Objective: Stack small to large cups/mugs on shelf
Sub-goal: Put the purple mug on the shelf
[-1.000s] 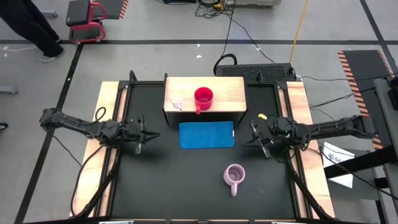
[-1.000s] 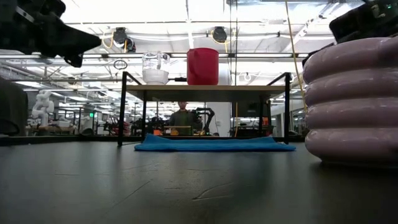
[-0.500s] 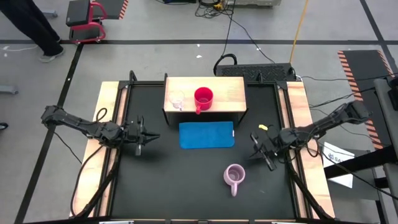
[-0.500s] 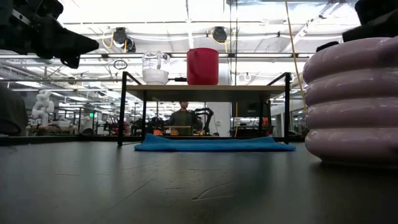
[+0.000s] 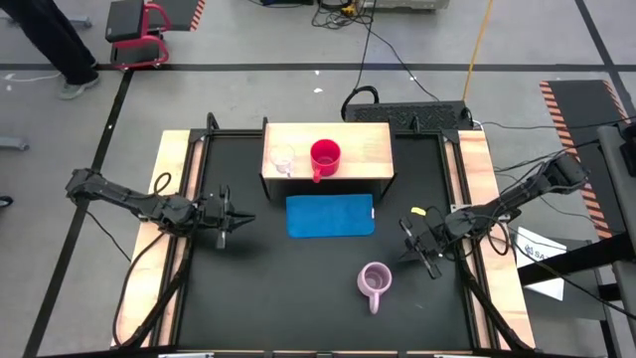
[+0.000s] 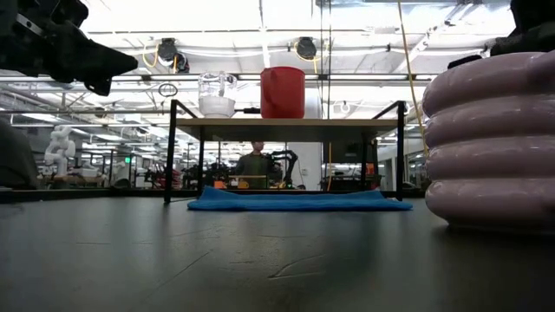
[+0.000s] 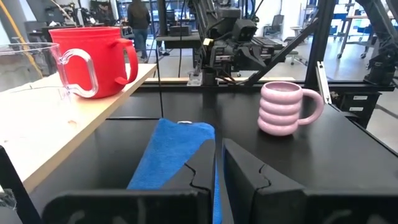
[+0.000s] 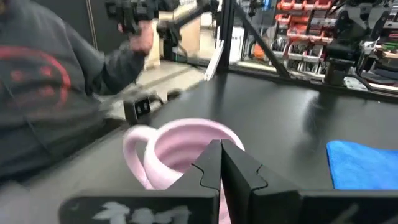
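Observation:
The small clear glass cup (image 5: pixel 283 159) and the red mug (image 5: pixel 325 156) stand side by side on the light wooden shelf (image 5: pixel 368 149) at the table's far middle; both also show in the low view (image 6: pixel 217 94) (image 6: pixel 283 91). The ribbed lilac mug (image 5: pixel 374 281) stands upright on the black table near the front, its handle toward the near edge. My right gripper (image 5: pixel 409 245) is shut and empty, just right of and beyond the lilac mug (image 8: pixel 180 149). My left gripper (image 5: pixel 232 217) is shut and empty at the table's left, level with the blue mat.
A flat blue mat (image 5: pixel 330 215) lies on the table just in front of the shelf. Wooden side rails (image 5: pixel 174 189) run along the table's left and right edges. A person (image 8: pixel 56 93) shows beyond the table in the right wrist view.
My right gripper has gone toward the table's near edge and down toward the lilac mug, its arm's rear end swinging toward the table's far side. The mugs and the glass cup have stayed where they were.

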You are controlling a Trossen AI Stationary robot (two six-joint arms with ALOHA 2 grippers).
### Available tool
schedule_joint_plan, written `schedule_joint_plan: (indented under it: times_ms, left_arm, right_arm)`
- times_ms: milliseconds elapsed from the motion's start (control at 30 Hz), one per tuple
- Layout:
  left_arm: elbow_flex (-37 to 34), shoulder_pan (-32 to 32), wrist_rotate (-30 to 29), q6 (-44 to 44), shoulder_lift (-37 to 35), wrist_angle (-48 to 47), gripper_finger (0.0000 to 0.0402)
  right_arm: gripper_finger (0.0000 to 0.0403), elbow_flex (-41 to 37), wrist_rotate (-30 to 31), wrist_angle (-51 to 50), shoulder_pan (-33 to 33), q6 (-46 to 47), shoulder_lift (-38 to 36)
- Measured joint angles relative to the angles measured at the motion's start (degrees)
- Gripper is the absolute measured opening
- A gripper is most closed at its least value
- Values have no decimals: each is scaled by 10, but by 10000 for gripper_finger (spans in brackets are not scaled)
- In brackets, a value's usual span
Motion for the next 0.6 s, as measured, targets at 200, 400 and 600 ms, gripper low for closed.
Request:
schedule_joint_plan:
  times_ms: [200, 400, 600]
  left_arm:
    - [0, 0, 3, -4, 0, -19, 31]
    - [0, 0, -22, 29, 0, -2, 31]
    - [0, 0, -65, 74, -14, -4, 31]
  right_arm:
    - [0, 0, 0, 27, 0, 33, 2]
    - [0, 16, 9, 110, 6, -65, -12]
    - [0, 21, 48, -2, -9, -90, -80]
